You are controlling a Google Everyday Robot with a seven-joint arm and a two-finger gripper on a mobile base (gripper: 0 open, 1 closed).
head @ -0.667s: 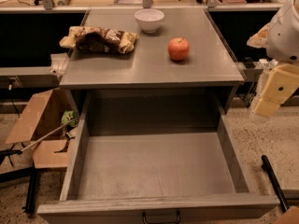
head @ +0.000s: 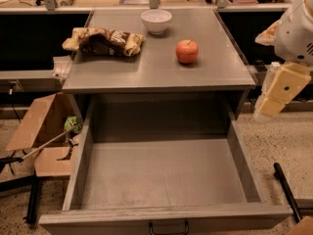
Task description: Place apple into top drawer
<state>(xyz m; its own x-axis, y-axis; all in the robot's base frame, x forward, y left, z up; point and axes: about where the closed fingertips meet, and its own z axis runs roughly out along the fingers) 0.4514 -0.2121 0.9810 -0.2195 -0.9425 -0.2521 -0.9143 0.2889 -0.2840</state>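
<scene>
The red-orange apple (head: 187,51) with a short stem sits on the grey cabinet top (head: 146,67), right of centre. The top drawer (head: 164,173) is pulled wide open below it, its flat grey bottom bare, with a small dark handle (head: 168,227) on its front. My gripper (head: 278,93), cream-coloured under a white arm (head: 296,28), hangs at the right edge of the view. It is beside the cabinet's right side, to the right of and lower than the apple, and holds nothing that I can see.
A white bowl (head: 156,21) and a crumpled brown snack bag (head: 103,41) lie on the cabinet top behind and left of the apple. An open cardboard box (head: 41,136) stands on the floor at the left. A dark rod (head: 288,192) lies on the floor at the right.
The gripper has shifted slightly to the left, toward the cabinet. The apple and the drawer have not moved.
</scene>
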